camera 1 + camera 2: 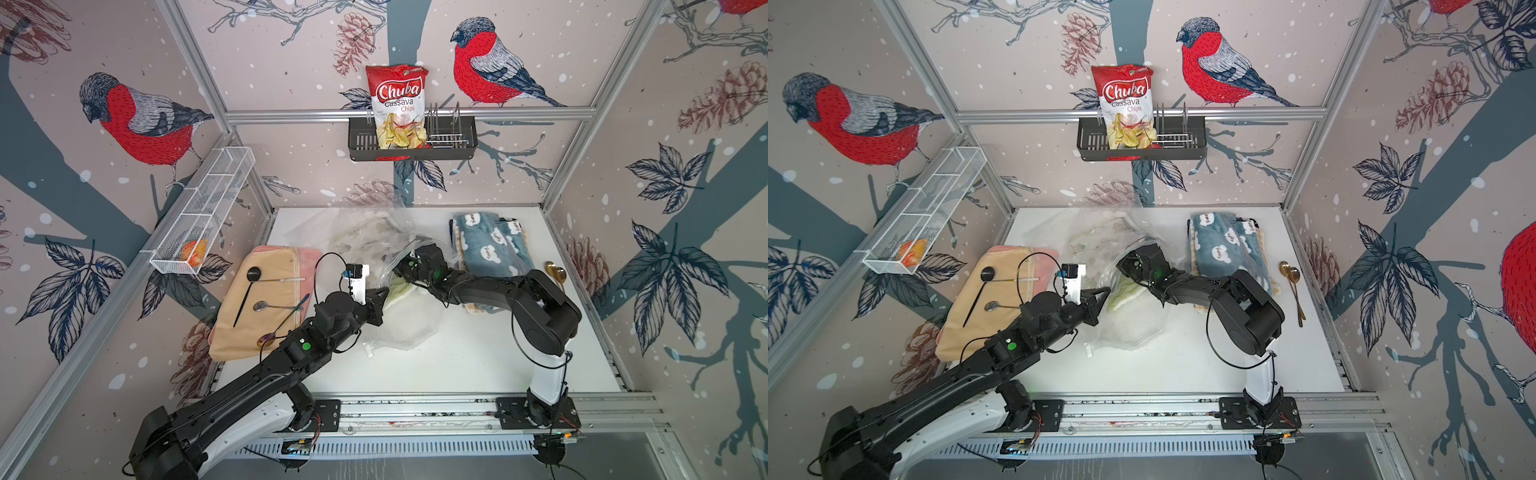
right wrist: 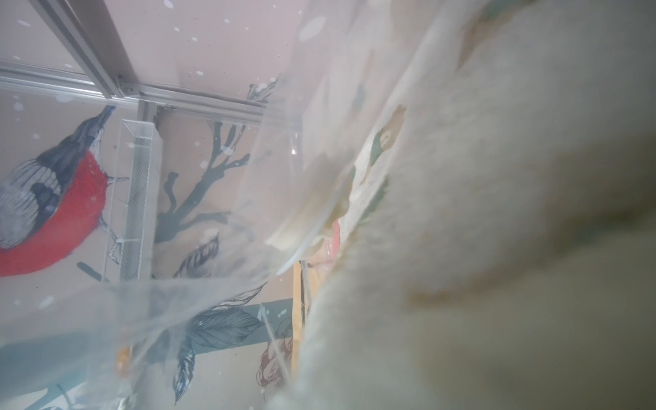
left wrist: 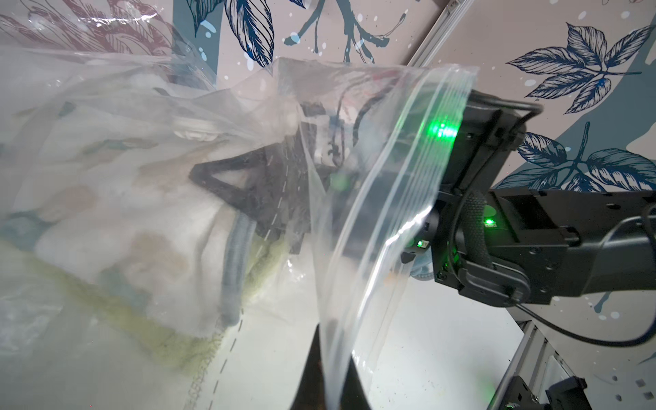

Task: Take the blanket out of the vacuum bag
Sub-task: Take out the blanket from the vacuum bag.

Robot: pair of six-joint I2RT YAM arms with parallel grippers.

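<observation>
The clear vacuum bag (image 1: 374,237) lies crumpled mid-table in both top views. Inside it is the blanket (image 1: 399,291), cream with a pale green edge, filling much of the right wrist view (image 2: 497,213). My left gripper (image 3: 330,376) is shut on the bag's zip-seal edge (image 3: 408,177) and holds the mouth up. My right arm reaches through that mouth. Through the plastic in the left wrist view, the right gripper (image 3: 198,175) shows shut on the blanket (image 3: 106,230). In a top view the right gripper (image 1: 1121,266) is half hidden by plastic.
A blue cloud-print blanket (image 1: 486,245) lies at back right, with gold spoons (image 1: 557,274) beside it. A peach folded cloth (image 1: 266,299) with spoons on it lies left. A chips bag (image 1: 397,104) stands in a black wall rack. A white mesh basket (image 1: 203,212) hangs on the left wall.
</observation>
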